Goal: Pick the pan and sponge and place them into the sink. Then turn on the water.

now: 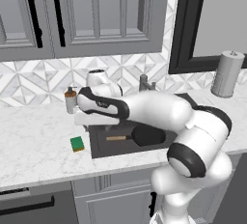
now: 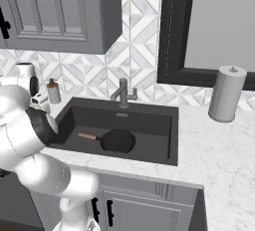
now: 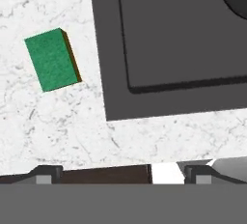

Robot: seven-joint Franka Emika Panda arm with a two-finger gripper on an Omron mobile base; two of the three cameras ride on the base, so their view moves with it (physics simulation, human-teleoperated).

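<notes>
**Open gripper above the counter, sponge still outside the sink**

In the hand view the gripper (image 3: 118,172) has its two dark fingertips spread wide with nothing between them, over white marble counter (image 3: 58,126) beside the sink's corner. The sponge (image 3: 50,60), green on top with a yellowish edge, lies on the marble at about 10 o'clock from the fingertips, just beside the sink (image 3: 183,68) but apart from its rim. The pan (image 2: 118,141) rests on the basin floor, its wooden handle pointing to 9 o'clock in the right base view. The faucet (image 2: 123,94) stands behind the basin at 12 o'clock
</notes>
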